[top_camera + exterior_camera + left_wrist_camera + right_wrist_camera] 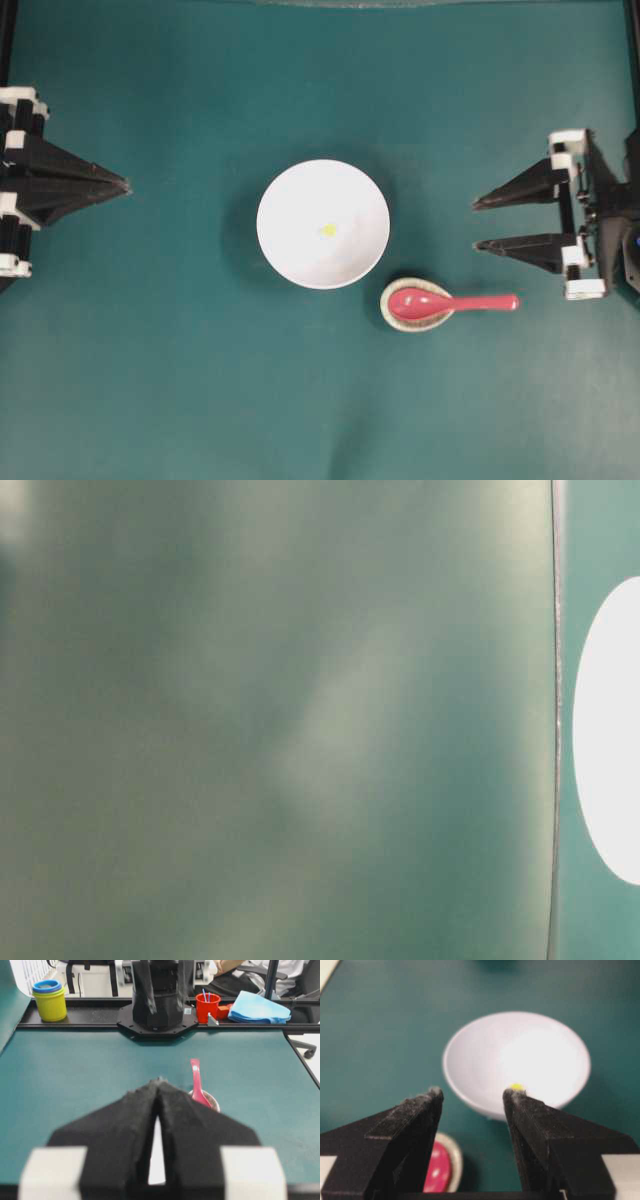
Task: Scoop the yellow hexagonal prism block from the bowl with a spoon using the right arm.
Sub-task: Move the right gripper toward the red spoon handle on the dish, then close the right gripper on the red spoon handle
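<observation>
A: Right gripper (475,223) moving above table, jaws wide, nothing held. Spoon (450,303) loc?

B: Scoop sat in small dish (393,313), handle end pointed toward the right gripper; left gripper (128,184) farther, pinched closed.

We see mostly blurred grey-green haze filling frame. Thin pale vertical edge (555,720) near right. Beyond it, teal surface (600,530), white rounded shape (615,730) cut by right border.
</observation>
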Available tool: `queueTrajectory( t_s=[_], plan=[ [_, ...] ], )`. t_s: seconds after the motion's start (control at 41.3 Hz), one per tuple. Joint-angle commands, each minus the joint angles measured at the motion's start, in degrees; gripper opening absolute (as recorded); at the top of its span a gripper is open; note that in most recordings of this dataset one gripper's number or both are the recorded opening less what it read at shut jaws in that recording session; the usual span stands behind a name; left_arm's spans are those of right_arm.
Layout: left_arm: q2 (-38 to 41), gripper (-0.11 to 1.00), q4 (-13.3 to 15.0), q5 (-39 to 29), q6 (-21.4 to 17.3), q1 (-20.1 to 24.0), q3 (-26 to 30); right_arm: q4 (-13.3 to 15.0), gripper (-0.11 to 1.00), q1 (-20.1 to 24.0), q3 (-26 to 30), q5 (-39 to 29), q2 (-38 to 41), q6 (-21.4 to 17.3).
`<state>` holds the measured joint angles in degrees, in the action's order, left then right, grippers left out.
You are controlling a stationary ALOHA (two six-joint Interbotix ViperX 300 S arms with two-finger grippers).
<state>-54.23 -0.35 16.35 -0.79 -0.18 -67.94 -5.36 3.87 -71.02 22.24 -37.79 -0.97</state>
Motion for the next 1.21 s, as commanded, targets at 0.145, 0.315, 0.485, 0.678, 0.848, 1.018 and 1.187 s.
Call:
queueTrajectory(
  t_s=[0.145,0.315,0.485,0.678,0.848,1.018,1.187],
  plan=[
    [0.09,0.01,-0.18,0.18,-0.18,-0.09,1.67,-5.62,0.57,5.80,-2.29,12.48,9.49,-0.09],
    [0.00,0.01,-0.18,0.18,-0.18,-0.09,1.67,-10.72,0.57,10.99,-3.96,19.95,16.26,0.00],
    [-0.44,0.01,-0.18,0.18,-0.18,-0.09,1.67,-15.03,0.57,16.00,-5.10,27.25,22.06,0.00],
    [-0.70,0.01,-0.18,0.18,-0.18,-0.09,1.67,-18.19,0.57,19.95,-5.36,33.40,28.04,0.00],
    [-0.70,0.01,-0.35,0.18,-0.18,-0.09,1.67,-20.39,0.57,22.32,-5.45,37.18,33.05,0.00],
    [-0.70,0.01,-0.35,0.18,-0.18,-0.09,1.67,-20.83,0.57,24.17,-5.27,39.11,37.44,0.00],
    [-0.70,0.01,-0.35,0.18,-0.18,-0.09,1.67,-21.71,0.57,25.05,-5.19,39.81,40.43,0.00]
  ],
)
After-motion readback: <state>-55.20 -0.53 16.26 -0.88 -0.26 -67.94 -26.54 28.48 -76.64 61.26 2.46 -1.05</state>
